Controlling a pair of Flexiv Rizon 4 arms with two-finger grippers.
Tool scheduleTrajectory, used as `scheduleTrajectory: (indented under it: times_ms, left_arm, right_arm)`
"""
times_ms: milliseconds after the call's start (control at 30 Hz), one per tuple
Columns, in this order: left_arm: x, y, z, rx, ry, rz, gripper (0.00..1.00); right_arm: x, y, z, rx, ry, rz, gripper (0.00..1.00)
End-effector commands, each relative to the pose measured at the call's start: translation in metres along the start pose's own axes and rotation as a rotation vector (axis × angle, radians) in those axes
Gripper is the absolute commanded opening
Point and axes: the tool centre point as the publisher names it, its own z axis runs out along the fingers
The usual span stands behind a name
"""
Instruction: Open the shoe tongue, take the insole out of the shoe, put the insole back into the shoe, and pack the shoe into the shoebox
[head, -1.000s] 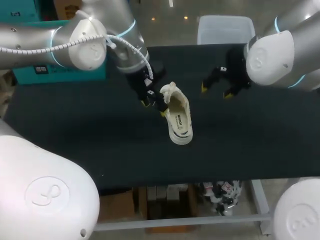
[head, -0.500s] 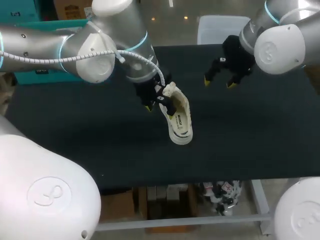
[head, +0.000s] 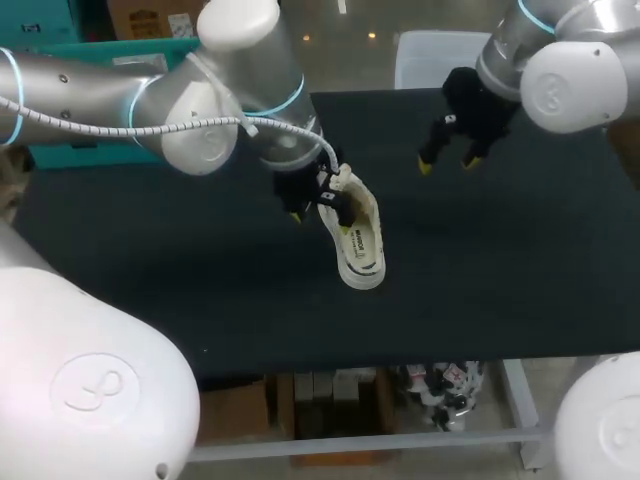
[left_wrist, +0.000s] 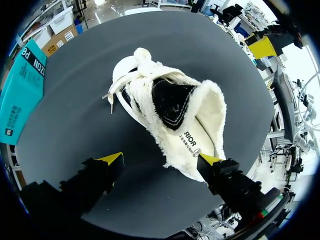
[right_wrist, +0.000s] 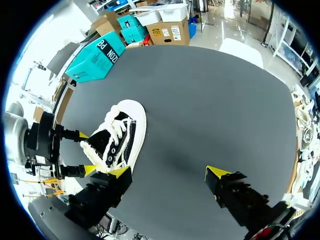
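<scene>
Starting at the near edge of the counter (head: 150, 290): a broad dark strip of bare surface lies in front of the shoe's heel. The shoe (head: 352, 268) lies near the middle of the counter, heel toward the near edge, laces (left_wrist: 131, 62) toward the far one, its fleecy opening turned up to the head view. The insole (head: 362, 238) is plainly in there, so we look to be on the very first step, opening the tongue.

The left end effector (head: 320, 212) is right on the job. Its fingers are apart and straddle the shoe's collar. One yellow tip is hard against the fleece and the other hangs in the air over the counter, so nothing is clamped. The dark tongue (left_wrist: 170, 97) sits just ahead of it. I'd say the next move calls for closing on that tongue and drawing it toward the toe, and the shoe may slide along, since nothing pins it.

Farther back, the right end effector (head: 447, 162) hovers with its fingers apart and nothing in them, well apart from the shoe. There is open counter to the shoe's right and beyond it. I can't pick out a shoebox on the counter.
</scene>
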Motion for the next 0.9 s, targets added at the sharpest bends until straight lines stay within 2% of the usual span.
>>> scheduleTrajectory:
  times_ms: [33, 267, 300, 333, 367, 400, 667, 900]
  left_arm:
    - [0.001, -0.006, 0.012, 0.005, -0.011, -0.013, 1.0]
    - [-0.003, -0.02, 0.024, 0.027, -0.022, -0.063, 1.0]
    - [-0.003, -0.021, 0.025, 0.032, -0.031, -0.075, 0.78]
    - [-0.004, -0.022, 0.027, 0.038, -0.047, -0.09, 0.37]
    - [-0.004, -0.023, 0.027, 0.041, -0.042, -0.094, 0.23]
    - [-0.004, -0.023, 0.028, 0.041, -0.046, -0.103, 0.0]
    - [0.003, -0.022, 0.03, 0.045, -0.066, -0.132, 0.0]
    - [0.005, -0.018, 0.025, 0.042, -0.08, -0.134, 0.0]
  right_arm:
    - [0.0, -0.002, -0.003, 0.01, -0.018, -0.038, 1.0]
    - [-0.004, -0.012, -0.005, 0.018, -0.045, -0.161, 1.0]
    - [-0.004, -0.014, -0.005, 0.019, -0.049, -0.181, 1.0]
    - [-0.004, -0.017, -0.005, 0.02, -0.053, -0.204, 1.0]
    - [-0.004, -0.018, -0.005, 0.021, -0.051, -0.216, 1.0]
    - [-0.005, -0.019, -0.005, 0.022, -0.053, -0.229, 1.0]
    - [-0.008, -0.027, -0.008, 0.026, -0.08, -0.313, 1.0]
    - [-0.006, -0.033, -0.008, 0.057, -0.144, -0.353, 1.0]
